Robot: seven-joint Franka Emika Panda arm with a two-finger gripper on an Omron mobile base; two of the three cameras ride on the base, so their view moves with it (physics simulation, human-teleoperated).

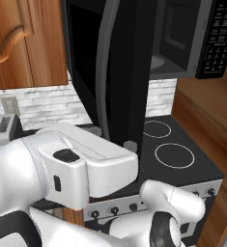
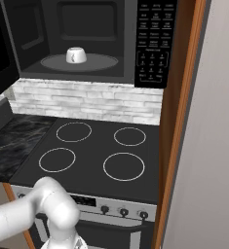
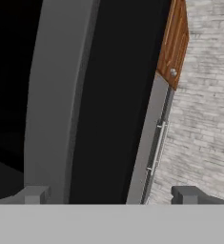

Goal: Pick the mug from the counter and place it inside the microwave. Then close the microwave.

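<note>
The white mug (image 2: 76, 55) stands on the glass turntable inside the microwave (image 2: 86, 29), apart from the gripper. The microwave door (image 1: 110, 72) hangs wide open, its long grey handle (image 1: 104, 62) facing me. My gripper (image 1: 113, 137) is at the door's lower edge, open, its two tips both on the handle side of the door panel. In the hand view the gripper (image 3: 111, 195) holds nothing, and the grey handle (image 3: 56, 95) runs up just ahead of the left fingertip (image 3: 35, 194). The black marble counter (image 2: 9, 141) lies left of the stove.
The black stovetop (image 2: 91, 151) with white rings sits under the microwave, knobs along its front. A silver toaster (image 1: 1, 128) stands on the counter at the left. The keypad (image 2: 155, 44) is right of the cavity. A wooden side panel (image 2: 177, 121) walls in the right; wooden cabinets (image 1: 23, 43) hang upper left.
</note>
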